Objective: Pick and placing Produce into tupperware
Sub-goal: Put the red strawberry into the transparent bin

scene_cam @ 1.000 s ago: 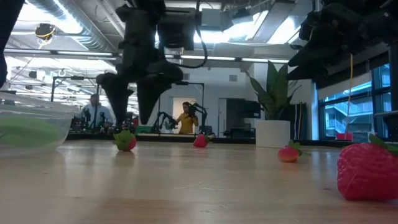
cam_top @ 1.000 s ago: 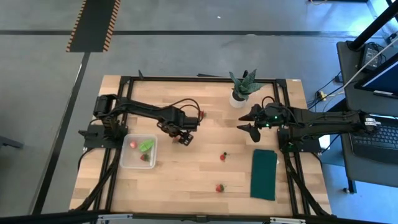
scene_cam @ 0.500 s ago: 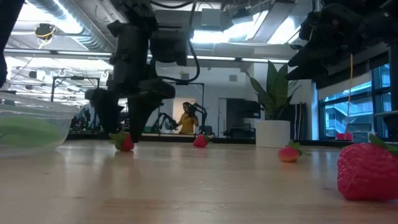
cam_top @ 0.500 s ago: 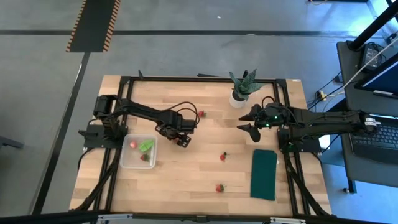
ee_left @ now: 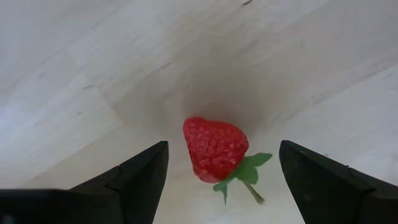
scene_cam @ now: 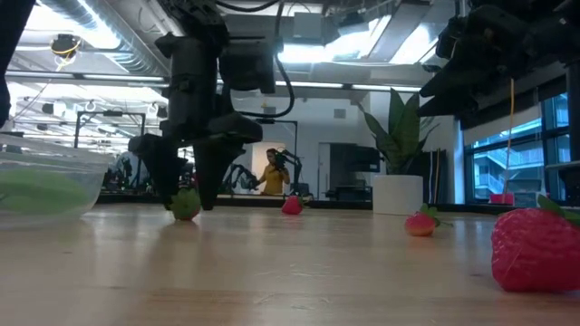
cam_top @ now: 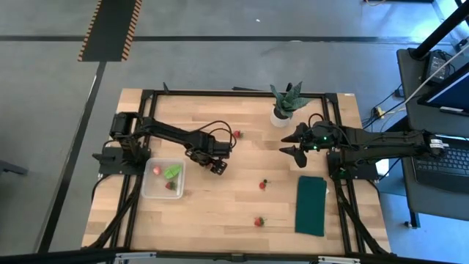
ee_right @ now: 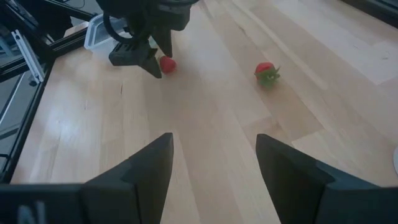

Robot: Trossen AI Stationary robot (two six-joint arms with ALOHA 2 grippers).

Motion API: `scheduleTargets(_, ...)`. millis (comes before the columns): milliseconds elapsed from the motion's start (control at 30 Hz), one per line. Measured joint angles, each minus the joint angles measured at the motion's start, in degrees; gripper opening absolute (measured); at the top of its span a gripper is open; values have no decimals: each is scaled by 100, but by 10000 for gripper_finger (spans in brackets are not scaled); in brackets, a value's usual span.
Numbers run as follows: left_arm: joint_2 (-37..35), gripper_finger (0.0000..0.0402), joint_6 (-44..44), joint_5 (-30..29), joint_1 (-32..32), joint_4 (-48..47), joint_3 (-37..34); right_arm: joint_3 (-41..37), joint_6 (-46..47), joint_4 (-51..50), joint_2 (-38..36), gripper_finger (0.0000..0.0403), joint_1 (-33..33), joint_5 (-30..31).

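Note:
My left gripper (cam_top: pixel 218 166) is open and low over the table, one finger on each side of a small red strawberry (ee_left: pixel 214 149) with a green top; the strawberry lies on the wood, and I see no touch. It also shows in the low view (scene_cam: pixel 186 204). The clear tupperware (cam_top: pixel 150 192) stands to its left with two strawberries and a light green leafy piece (cam_top: pixel 173 171) inside. Three more strawberries lie on the table (cam_top: pixel 236 134), (cam_top: pixel 262 185), (cam_top: pixel 258 221). My right gripper (cam_top: pixel 293 150) is open and empty, held above the table's right half. No olive-brown piece shows.
A spiky potted plant (cam_top: pixel 284 103) in a white pot stands at the far middle. A dark green cloth (cam_top: pixel 311 205) lies at the near right. Bare wood lies between the tupperware and the loose strawberries. People show in the room beyond the table (scene_cam: pixel 272 177).
My left gripper has come down over the strawberry, so its fingertips now stand beside it near the table. The right arm has kept still.

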Motion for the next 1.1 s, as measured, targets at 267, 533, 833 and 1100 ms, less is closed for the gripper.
scheduleTargets(267, 196, 274, 15, 52, -1, 73, 3, 0, 0, 2, 0, 232, 0, 0)
scheduleTargets(533, 240, 246, 9, 40, -2, 60, 9, -2, 2, 13, 0, 232, -1, 0)
scheduleTargets(833, 245, 210, 50, 20, 0, 30, 2, -2, -2, 13, -1, 232, -1, 0)
scheduleTargets(1100, 249, 178, 52, 20, 2, -8, 2, -2, -8, 14, -1, 232, 0, 0)
